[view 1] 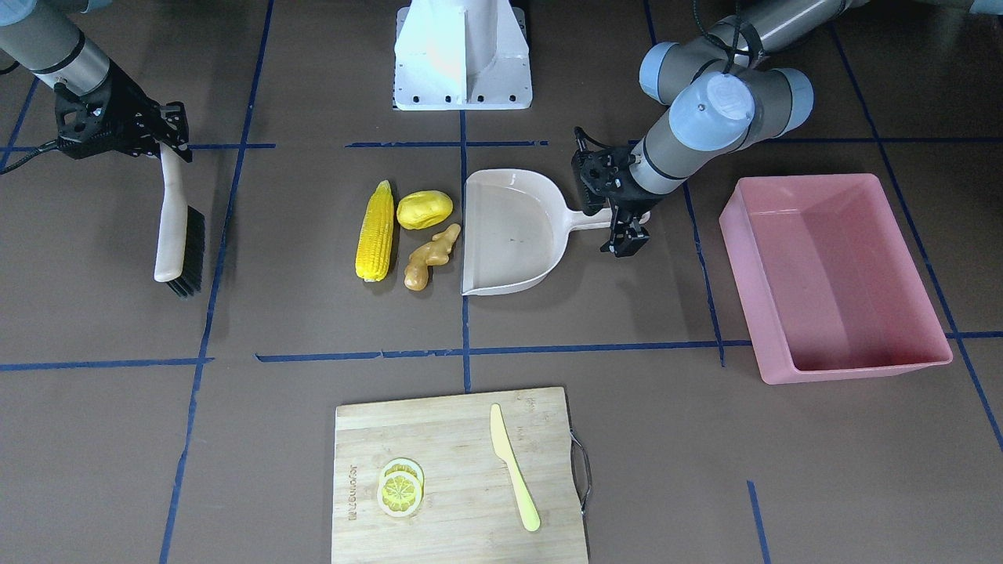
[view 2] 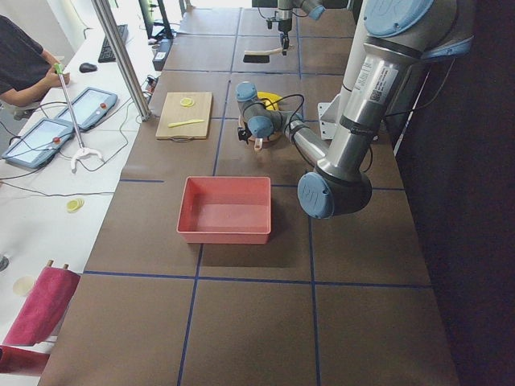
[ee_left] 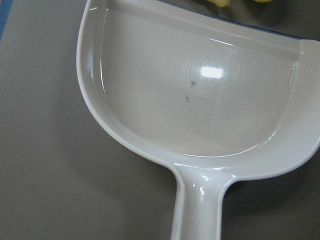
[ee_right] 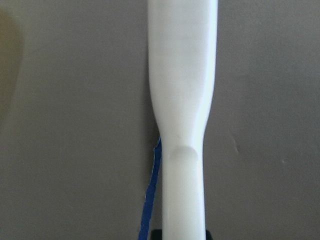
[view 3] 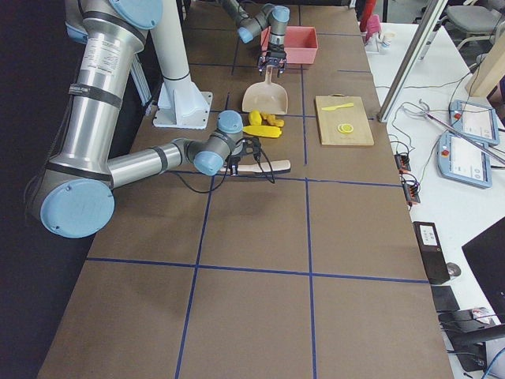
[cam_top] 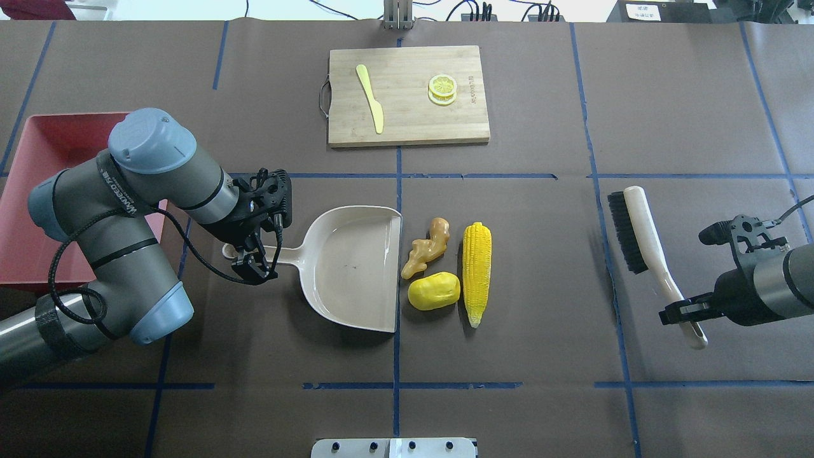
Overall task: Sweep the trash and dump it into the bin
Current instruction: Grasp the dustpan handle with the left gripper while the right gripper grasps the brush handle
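Note:
The trash lies in a cluster mid-table: a yellow corn cob [view 1: 375, 232] [cam_top: 477, 264], a yellow potato-like lump [view 1: 424, 209] [cam_top: 434, 291] and a tan ginger root [view 1: 429, 257] [cam_top: 425, 247]. The beige dustpan [view 1: 509, 235] [cam_top: 346, 267] [ee_left: 200, 100] lies flat with its open edge next to them. My left gripper [view 1: 624, 231] [cam_top: 254, 264] is open above the dustpan's handle. My right gripper [view 1: 168, 149] [cam_top: 683, 312] is shut on the white handle of the black-bristled brush [view 1: 176, 227] [cam_top: 642, 235] [ee_right: 182, 100], well away from the trash. The pink bin [view 1: 744, 258] [cam_top: 38, 140] stands empty beyond my left arm.
A wooden cutting board [view 1: 454, 486] [cam_top: 407, 95] with a pale yellow knife [view 1: 513, 470] and lemon slices [view 1: 400, 487] lies at the table's far side. Blue tape lines cross the brown table. The robot's white base [view 1: 462, 63] stands at the near edge.

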### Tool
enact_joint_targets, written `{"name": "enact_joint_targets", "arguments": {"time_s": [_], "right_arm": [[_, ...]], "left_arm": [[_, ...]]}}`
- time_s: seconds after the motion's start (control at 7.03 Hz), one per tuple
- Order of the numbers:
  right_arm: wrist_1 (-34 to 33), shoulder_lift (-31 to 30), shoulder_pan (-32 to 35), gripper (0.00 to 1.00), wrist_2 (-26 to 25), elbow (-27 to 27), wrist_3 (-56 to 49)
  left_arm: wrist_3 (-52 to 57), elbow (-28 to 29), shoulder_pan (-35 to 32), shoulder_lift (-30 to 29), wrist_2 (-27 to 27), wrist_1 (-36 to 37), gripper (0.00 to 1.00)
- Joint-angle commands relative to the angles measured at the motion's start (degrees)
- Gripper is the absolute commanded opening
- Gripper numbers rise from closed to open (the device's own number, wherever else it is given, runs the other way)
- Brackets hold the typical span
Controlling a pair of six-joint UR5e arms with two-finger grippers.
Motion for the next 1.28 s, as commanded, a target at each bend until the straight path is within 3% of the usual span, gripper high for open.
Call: {"name": "enact_joint_targets", "arguments": {"time_s": [0.0, 0.14, 0.57, 1.0, 1.14], "right_arm": [[-8.9, 6.5, -0.5, 0.01, -1.4, 0.8, 1.3], [-14.3, 9.2, -1.2, 0.01, -2.4, 1.9, 1.5], [-16.9, 13.1, -5.5, 0.01, -6.3, 1.9, 6.0], [-33.5, 25.6, -8.9, 0.01, -8.8, 1.6, 10.4], [-33.8, 25.9, -10.4, 0.00, -9.9, 1.2, 11.7]], "left_arm": [[-0.2, 0.0, 0.9, 0.0, 0.3, 0.1, 0.92], [-0.2, 0.0, 1.0, 0.0, 0.5, 0.2, 0.90], [-0.1, -0.1, 2.6, 0.0, 4.8, 0.2, 0.82], [-0.1, -0.4, 2.5, 0.2, 4.9, 0.2, 0.70], [-0.2, -0.4, 2.5, 0.3, 5.0, 0.2, 0.64]]}}
